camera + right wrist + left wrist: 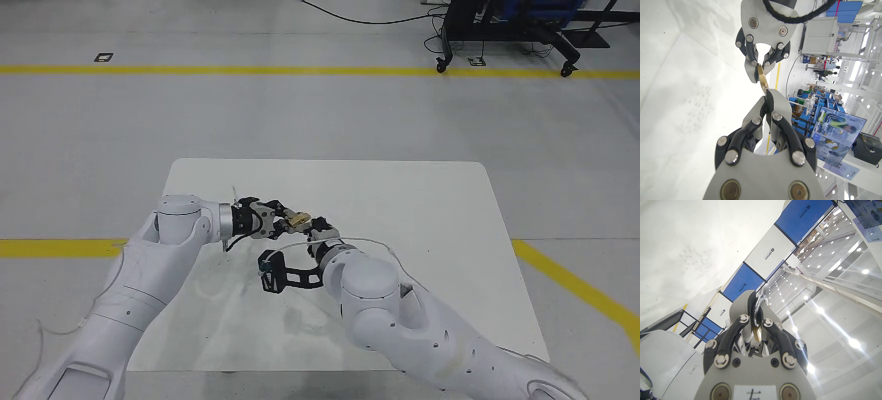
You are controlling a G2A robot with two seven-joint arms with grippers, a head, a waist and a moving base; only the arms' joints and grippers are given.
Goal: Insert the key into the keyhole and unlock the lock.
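The left gripper (759,306) is clamped on the lock (762,76), lifted above the table (420,200) so its keyhole faces the right gripper (767,96); that one is pinched shut on the key (765,88), whose tip seems to be at the keyhole, depth unclear

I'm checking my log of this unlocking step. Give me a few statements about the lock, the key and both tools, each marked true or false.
The left tool is shut on the padlock. True.
The padlock lies on the table. False: it is held up above the table.
The right tool grips the key, whose tip is at the padlock's end. True.
The two tools are far apart. False: they face each other closely, with key and padlock meeting between them.
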